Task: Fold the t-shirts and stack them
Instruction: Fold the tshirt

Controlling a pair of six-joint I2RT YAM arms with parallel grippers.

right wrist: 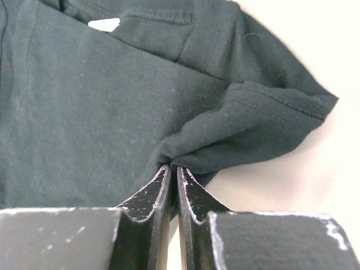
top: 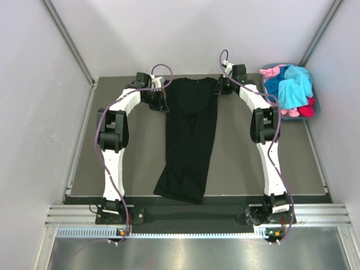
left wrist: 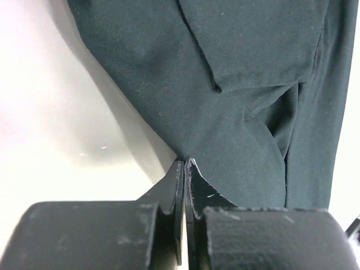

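Observation:
A large black t-shirt (top: 188, 140) lies lengthwise down the middle of the table, folded into a narrow strip with its collar at the far end. My left gripper (top: 162, 101) is at its far left corner, and in the left wrist view the gripper (left wrist: 184, 162) is shut on the edge of the black cloth (left wrist: 236, 112). My right gripper (top: 221, 87) is at the far right corner. In the right wrist view this gripper (right wrist: 173, 167) pinches a bunched fold of the shirt (right wrist: 101, 112) by the sleeve. Turquoise (top: 295, 84), blue (top: 275, 84), pink (top: 273, 72) and red (top: 306, 109) t-shirts lie heaped in a basket.
The grey-blue basket (top: 316, 101) stands at the table's back right corner, just right of my right arm. Pale walls with metal rails close in the table on the left, right and back. A white neck label (right wrist: 104, 24) shows inside the black shirt's collar.

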